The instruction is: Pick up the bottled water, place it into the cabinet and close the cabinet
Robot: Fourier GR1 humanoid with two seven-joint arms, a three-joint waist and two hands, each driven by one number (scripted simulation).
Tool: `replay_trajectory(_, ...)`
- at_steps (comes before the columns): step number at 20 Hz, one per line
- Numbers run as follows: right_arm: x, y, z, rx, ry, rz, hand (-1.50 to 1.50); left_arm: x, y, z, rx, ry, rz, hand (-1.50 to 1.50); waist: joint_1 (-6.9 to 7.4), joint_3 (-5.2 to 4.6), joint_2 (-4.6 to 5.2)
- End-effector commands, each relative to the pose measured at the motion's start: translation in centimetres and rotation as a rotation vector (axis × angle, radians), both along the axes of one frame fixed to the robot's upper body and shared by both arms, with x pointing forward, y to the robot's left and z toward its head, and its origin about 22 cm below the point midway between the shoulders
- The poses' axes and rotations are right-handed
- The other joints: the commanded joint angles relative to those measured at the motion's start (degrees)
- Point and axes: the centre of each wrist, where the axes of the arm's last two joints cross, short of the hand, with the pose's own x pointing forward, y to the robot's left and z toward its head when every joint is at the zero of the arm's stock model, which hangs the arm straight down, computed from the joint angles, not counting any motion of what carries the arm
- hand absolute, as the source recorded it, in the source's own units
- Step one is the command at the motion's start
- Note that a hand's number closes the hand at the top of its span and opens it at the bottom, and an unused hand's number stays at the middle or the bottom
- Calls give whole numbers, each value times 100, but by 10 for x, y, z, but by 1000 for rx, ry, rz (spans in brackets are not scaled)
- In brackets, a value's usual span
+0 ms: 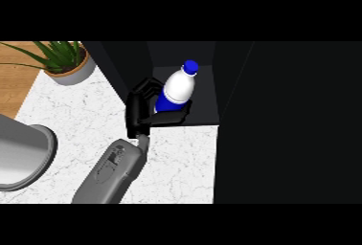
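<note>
Where marble counter [176, 162] ends, dark cabinet [283, 119].

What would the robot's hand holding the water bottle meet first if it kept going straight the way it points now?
The hand, curled round the water bottle, points up the view into the open dark cabinet. Most likely it meets the cabinet's back wall first; nothing else shows in that line, though depth is hard to judge.

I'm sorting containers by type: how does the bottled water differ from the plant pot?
The white, blue-capped bottled water is tall and narrow; the grey round plant pot is squat and wide. The bottle is capped and sits inside the dark cabinet; the pot is open, holding green leaves, on the counter. Both look upright.
</note>
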Motion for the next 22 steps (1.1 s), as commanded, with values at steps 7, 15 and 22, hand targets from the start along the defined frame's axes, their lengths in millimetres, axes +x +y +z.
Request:
replay_trajectory(7, -3, 4, -2, 2, -7, 41, -150, 53, 5, 31, 184, -37, -11, 150, -355, -25, 213)
replay_trajectory(15, 2, 9, -6, 2, 0, 35, -150, 56, 29, 16, 369, -31, 76, 150, -336, -21, 223)
replay_trajectory(22, 4, 2, -2, 10, -8, 47, -150, 79, 46, 30, 434, -25, 147, -150, -332, -24, 245)
